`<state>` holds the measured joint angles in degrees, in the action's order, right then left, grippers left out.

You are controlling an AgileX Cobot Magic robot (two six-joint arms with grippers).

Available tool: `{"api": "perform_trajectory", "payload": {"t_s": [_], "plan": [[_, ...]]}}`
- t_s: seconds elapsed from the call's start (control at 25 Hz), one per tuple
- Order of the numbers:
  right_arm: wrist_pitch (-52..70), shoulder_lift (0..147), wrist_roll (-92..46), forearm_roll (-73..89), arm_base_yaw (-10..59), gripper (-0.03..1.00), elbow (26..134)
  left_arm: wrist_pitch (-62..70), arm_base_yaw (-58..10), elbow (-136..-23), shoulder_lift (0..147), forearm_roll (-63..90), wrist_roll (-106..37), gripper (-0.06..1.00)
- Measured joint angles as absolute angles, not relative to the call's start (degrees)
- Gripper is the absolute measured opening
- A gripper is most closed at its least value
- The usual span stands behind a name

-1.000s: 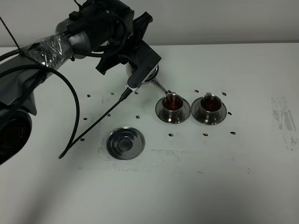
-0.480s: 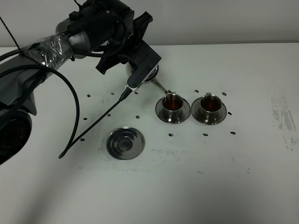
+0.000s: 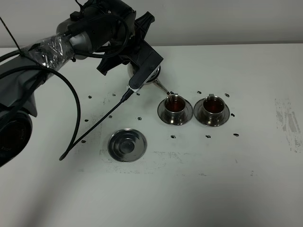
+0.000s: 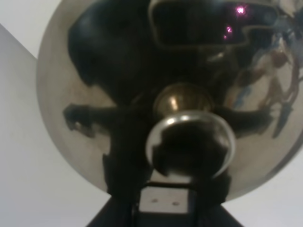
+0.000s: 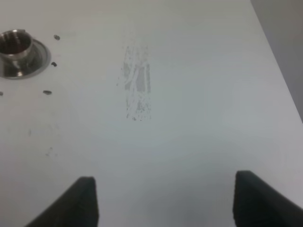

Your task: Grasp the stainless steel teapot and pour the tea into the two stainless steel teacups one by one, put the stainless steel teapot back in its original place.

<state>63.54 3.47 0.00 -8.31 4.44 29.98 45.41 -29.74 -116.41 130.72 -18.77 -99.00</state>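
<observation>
Stainless steel teapot (image 3: 150, 75) is up off the table, tilted, held by the left gripper (image 3: 142, 71). Jaws are visible in the high view; they're clamped on the handle side. Left wrist view is nearly all mirror dome, lid knob (image 4: 190, 144) dead centre.

Left to right in the high view:
- Empty ringed saucer (image 3: 127, 144), the original place, about 7 o'clock from the pot, well apart, nothing on it.
- Pot itself, spout (image 3: 163, 88) running out toward 4 o'clock, tip right at the rim of the left teacup (image 3: 175, 106).
- That cup sits on its saucer and shows tea (image 3: 175, 106) near the brim; can't tell if a stream is running.
- Right teacup (image 3: 212, 106) just beside it at 3 o'clock, also showing dark tea.
- Right gripper (image 5: 163, 198) parked far right, fingers apart, holding nothing, only bare table (image 5: 189, 118) and one cup in its view.

Both cups look filled, so I'd say pouring is about done. Key relation: pot's long axis points handle-to-spout at 4 o'clock, while home lies at 7 o'clock from it. Next move needs the pot levelled, then carried back and down-left. Left arm is the nearer one and already has it.
</observation>
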Motion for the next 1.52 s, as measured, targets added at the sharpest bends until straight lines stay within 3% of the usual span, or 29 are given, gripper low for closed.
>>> {"api": "perform_trajectory", "payload": {"t_s": [1.52], "plan": [[63.5, 3.5, 0.0, -8.3, 4.4, 0.58, 30.0, 45.2, -30.3, -116.4, 130.7, -19.6, -99.0, 0.18]]}}
